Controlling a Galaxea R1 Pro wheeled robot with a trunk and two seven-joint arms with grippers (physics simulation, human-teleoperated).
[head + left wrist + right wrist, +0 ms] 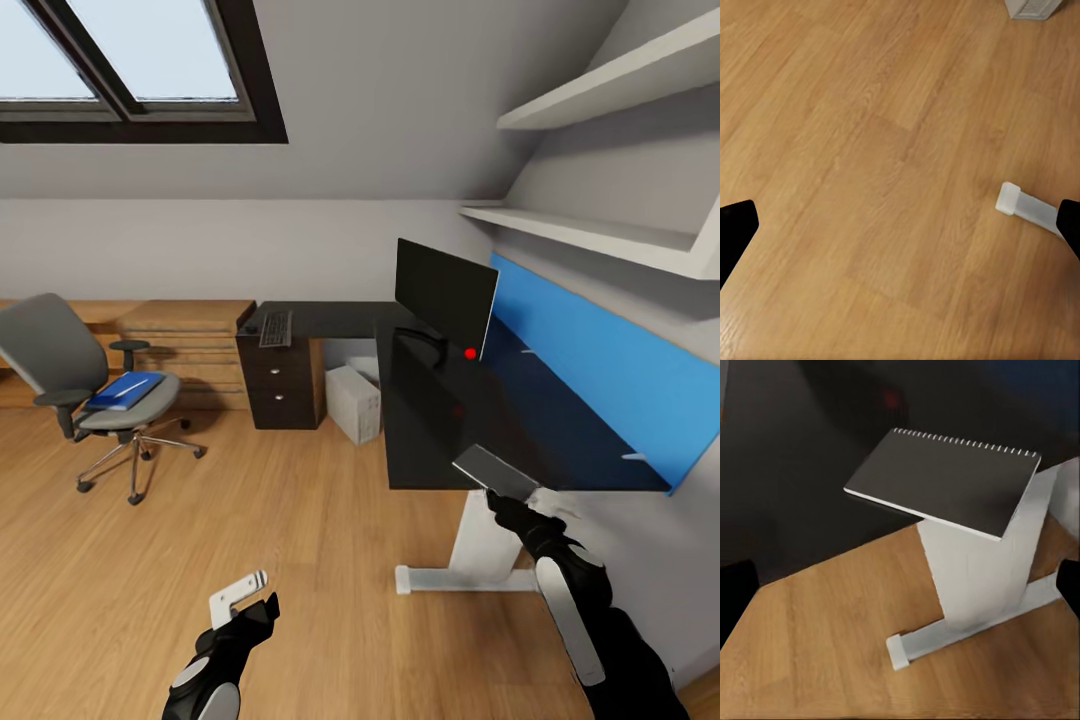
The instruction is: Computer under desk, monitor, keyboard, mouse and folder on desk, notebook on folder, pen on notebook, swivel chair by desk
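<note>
The black desk [440, 420] carries the monitor [445, 295] and, on its far wing, the keyboard [276, 328]. Under it stands the grey computer [353, 402]. At the left the swivel chair [60, 355] holds the blue folder [125, 390]. The grey notebook [495, 468] [945, 480] sits tilted at the desk's near edge, one corner past it. My right gripper [505, 500] [900, 577] is just short of it, fingers apart. Low over the floor, my left gripper [245, 592] [900, 225] hangs open and empty. Mouse and pen are too small to make out.
The desk's white leg and foot [470, 570] [975, 585] [1027, 206] stand on the wooden floor close to my right arm. A light wooden chest [185, 340] lines the back wall behind the chair. Wall shelves [600, 235] hang above the blue back panel [600, 370].
</note>
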